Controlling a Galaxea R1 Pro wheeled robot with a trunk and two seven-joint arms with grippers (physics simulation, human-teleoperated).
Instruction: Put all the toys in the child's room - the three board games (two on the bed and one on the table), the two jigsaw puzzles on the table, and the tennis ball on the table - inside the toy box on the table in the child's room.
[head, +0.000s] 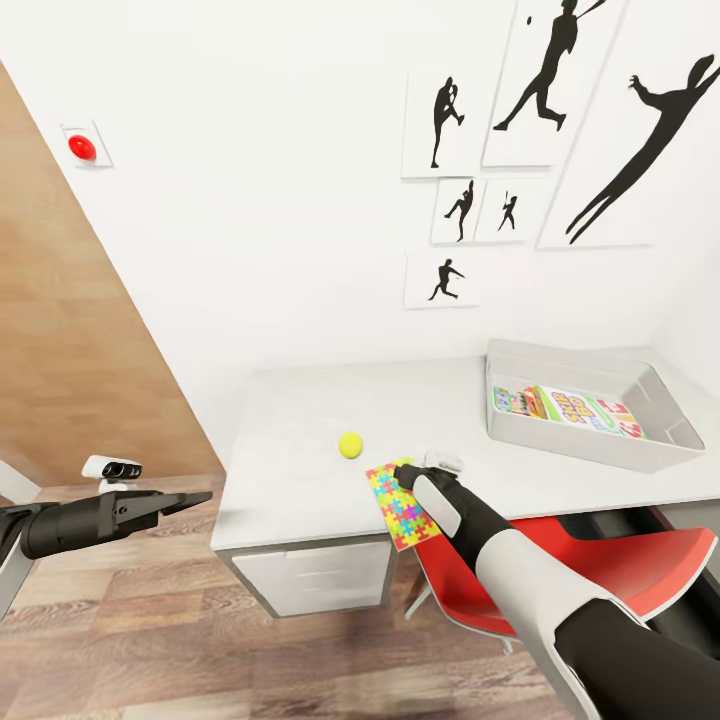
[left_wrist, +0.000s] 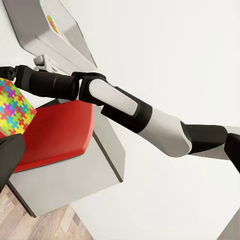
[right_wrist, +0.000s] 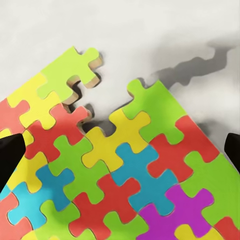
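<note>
A multicoloured jigsaw puzzle (head: 408, 508) lies at the front edge of the pale grey table (head: 300, 480), partly overhanging it. My right gripper (head: 402, 471) hovers just above the puzzle (right_wrist: 125, 165), open, with a dark finger at each side of the right wrist view. The tennis ball (head: 350, 444) rests on the table just left of that gripper. At the table's right end stands the grey toy box (head: 660, 400), with colourful board games (head: 570, 407) lying flat inside. My left gripper (head: 195, 498) hangs open over the floor, left of the table. The bed is out of view.
A red chair (head: 600, 570) is tucked under the table beneath my right arm. White drawers (head: 320, 575) sit below the table's left end. A wooden panel (head: 70, 350) rises at the left, with wood floor (head: 150, 640) in front. The white wall behind carries black silhouette posters.
</note>
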